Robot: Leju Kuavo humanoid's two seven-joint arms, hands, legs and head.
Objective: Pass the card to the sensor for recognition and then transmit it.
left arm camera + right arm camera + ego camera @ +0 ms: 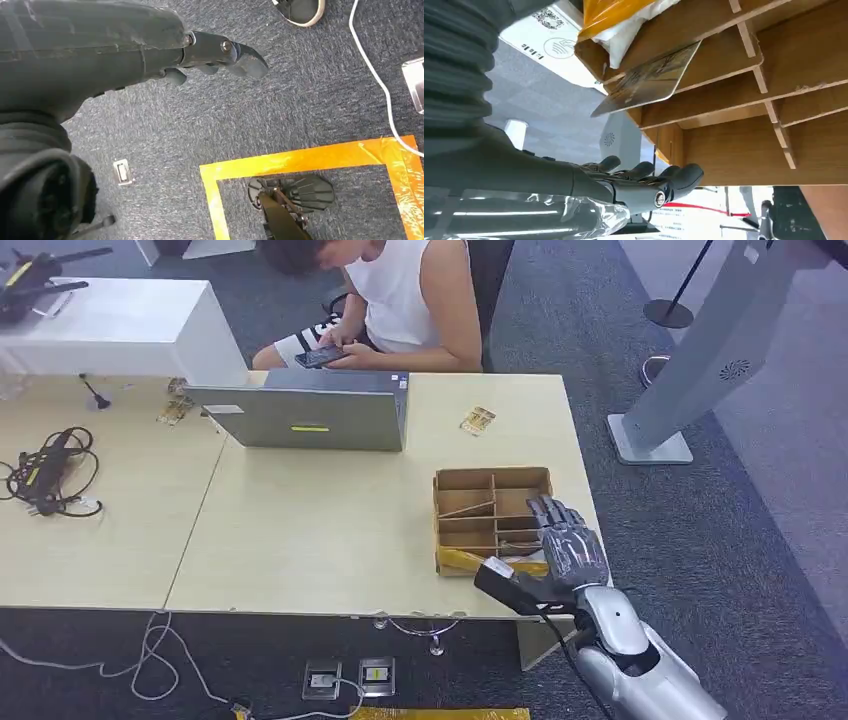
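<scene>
A brown cardboard box (pixel 490 480) with divider slats sits near the table's right front corner. In the right wrist view a shiny gold card (pixel 644 80) leans on edge in one compartment of the box (pixel 744 130). My right hand (pixel 565 545) hovers over the box's right side with fingers (pixel 644 182) stretched out, apart from the card and holding nothing. A grey sensor stand (pixel 700 350) rises from the floor to the right of the table. My left hand (pixel 220 50) hangs over the carpet, holding nothing.
A second gold card (pixel 478 421) lies flat on the table beyond the box. A grey laptop (pixel 310 410) stands at the table's far middle, and a person (pixel 400 300) sits behind it using a phone. Cables (pixel 50 475) lie at the left.
</scene>
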